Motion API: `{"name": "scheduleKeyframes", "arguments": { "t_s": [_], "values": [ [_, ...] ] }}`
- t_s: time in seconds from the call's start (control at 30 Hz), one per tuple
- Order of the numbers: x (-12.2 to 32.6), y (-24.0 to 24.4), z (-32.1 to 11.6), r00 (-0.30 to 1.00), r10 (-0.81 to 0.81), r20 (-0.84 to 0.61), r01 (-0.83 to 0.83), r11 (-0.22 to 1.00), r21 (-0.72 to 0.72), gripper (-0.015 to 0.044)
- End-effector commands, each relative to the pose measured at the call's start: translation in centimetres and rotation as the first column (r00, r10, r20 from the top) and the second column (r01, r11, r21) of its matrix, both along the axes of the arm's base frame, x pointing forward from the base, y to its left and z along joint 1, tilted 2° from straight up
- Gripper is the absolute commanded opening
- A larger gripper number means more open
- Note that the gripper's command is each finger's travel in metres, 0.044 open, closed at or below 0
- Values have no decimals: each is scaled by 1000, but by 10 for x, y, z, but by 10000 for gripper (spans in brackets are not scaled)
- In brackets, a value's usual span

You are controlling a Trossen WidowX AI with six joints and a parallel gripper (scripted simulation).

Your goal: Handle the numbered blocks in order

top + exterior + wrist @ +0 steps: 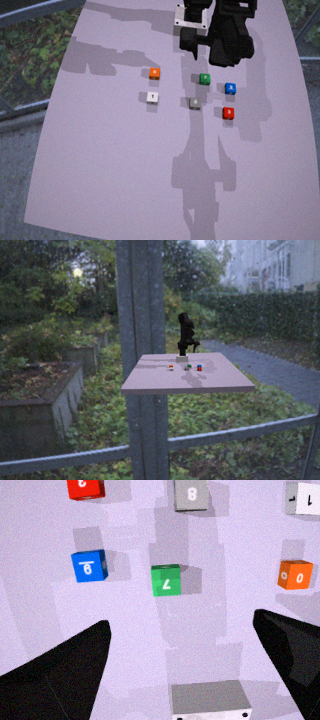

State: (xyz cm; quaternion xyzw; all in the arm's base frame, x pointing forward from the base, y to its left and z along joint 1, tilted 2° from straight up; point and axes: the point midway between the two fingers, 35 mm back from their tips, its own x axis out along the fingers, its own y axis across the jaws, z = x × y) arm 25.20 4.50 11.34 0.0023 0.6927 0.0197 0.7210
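Note:
My gripper (183, 622) is open and empty, high above the table near the arm's base. In the wrist view the green block 7 (204, 79) (166, 581) lies just beyond the gap between the fingertips. The blue block 9 (230, 88) (90, 566), its digit underlined, is beside it. The red block 3 (228, 113) (86, 489) and grey block 8 (195, 103) (191, 495) lie farther from the base. The orange block 0 (154, 73) (296, 575) and white block 1 (152, 98) (307, 499) are at left in the top view. All rest apart on the table.
The pale table (103, 167) (155, 382) carries the arm's shadows. The light base plate (178, 16) (181, 358) (210, 697) stands at the back, behind the blocks. The table's front edge is well beyond the blocks from the base.

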Motion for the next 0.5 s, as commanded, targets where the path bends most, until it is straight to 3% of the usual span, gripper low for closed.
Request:
{"name": "scheduleKeyframes", "arguments": {
  "t_s": [0.0,0.23,0.47],
  "values": [
    [-1,0,-1,1000,-4,-3,4,1000,-3,400],
    [1,8,0,1000,-4,-3,4,1000,-3,400],
    [9,97,4,1000,-4,-2,4,1000,6,400]
  ]
}}
